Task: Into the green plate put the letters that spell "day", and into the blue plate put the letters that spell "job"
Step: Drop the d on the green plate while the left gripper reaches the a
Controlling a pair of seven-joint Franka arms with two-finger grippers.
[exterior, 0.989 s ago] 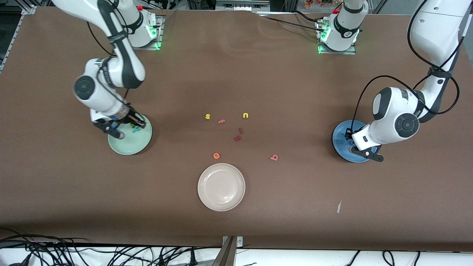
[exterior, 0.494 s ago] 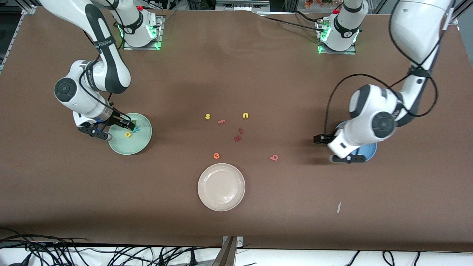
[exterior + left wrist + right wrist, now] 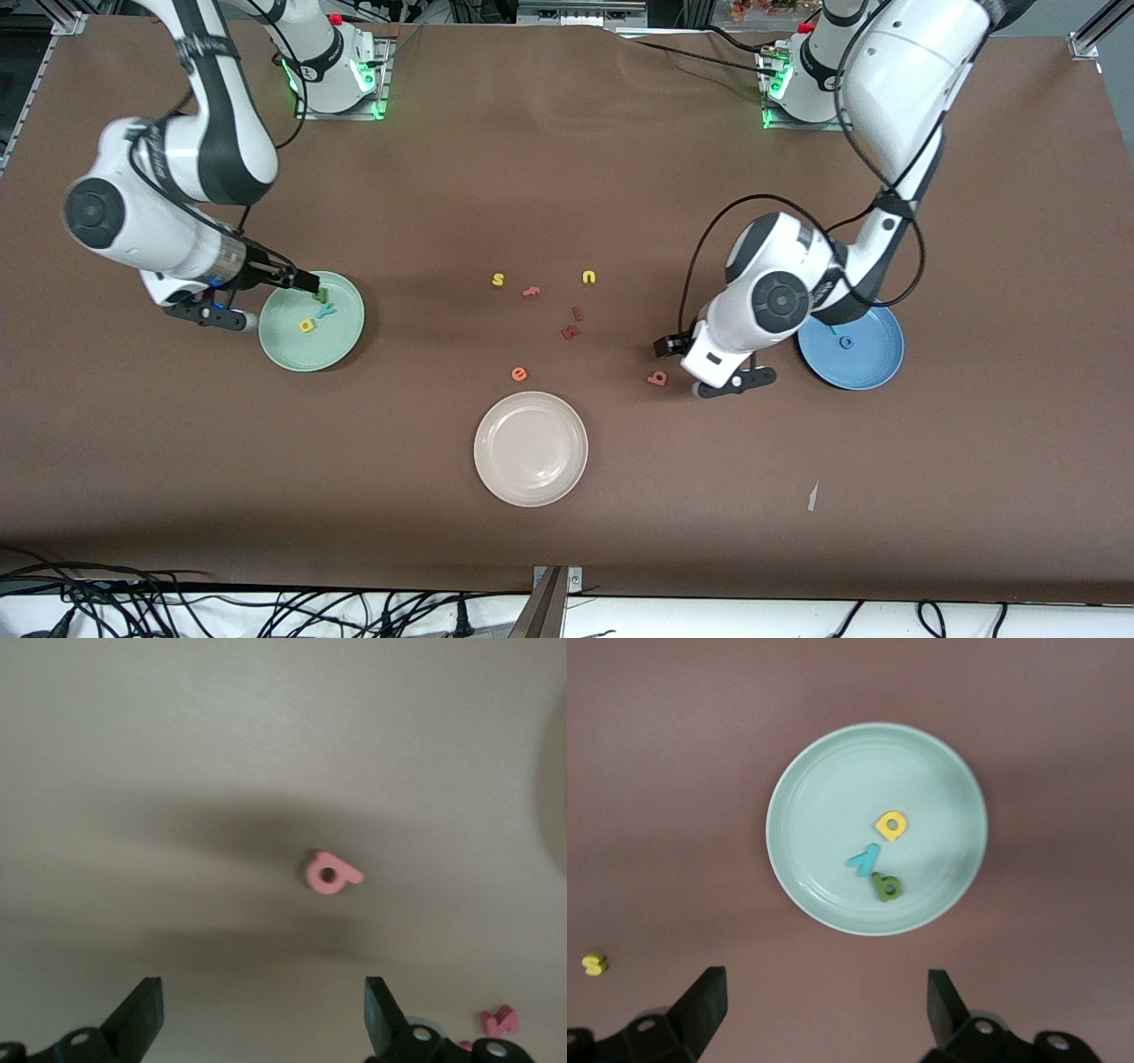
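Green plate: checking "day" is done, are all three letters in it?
Yes. The green plate holds yellow "a", teal "y" and dark green "d".

Only legible characters: foam letters
- on table: yellow "s"; pink "f" at its 4 o'clock; yellow "u" at its 3 o'clock
- orange "e" at 12 o'clock of cream plate; salmon "b" at its 2 o'clock
- in green plate: green "d", teal "y", yellow "a"
- in blue plate: blue "o"
- dark red letters: unreadable

Robotics lab: two bolted-down arm bases with green status LEDs, brown-covered table, loose cable tangle along edge.
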